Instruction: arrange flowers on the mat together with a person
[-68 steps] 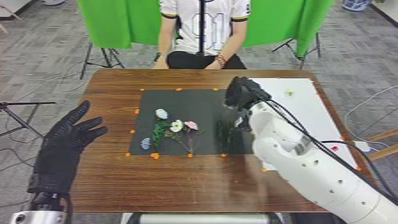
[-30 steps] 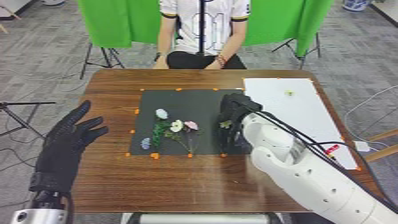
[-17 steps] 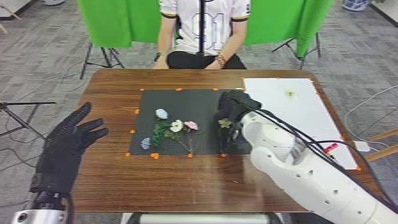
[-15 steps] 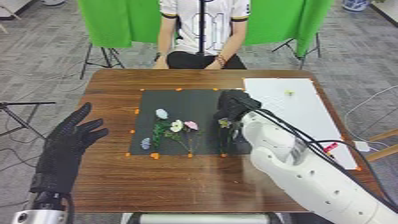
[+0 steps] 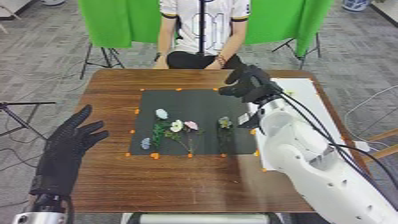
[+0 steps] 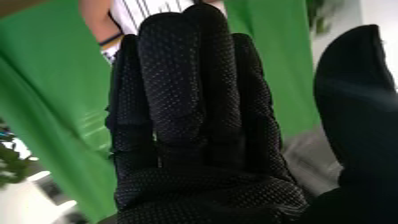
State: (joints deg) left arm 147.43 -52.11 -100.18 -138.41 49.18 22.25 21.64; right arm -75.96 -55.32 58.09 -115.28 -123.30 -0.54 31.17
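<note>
Black mat (image 5: pixel 191 102) under several flowers (image 5: pixel 176 126)

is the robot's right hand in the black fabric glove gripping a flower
No, the right hand has its fingers straight and its thumb apart from them, with no flower in between.

No clearly legible text

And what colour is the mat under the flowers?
The mat is dark grey, seen best in the head view.
</note>
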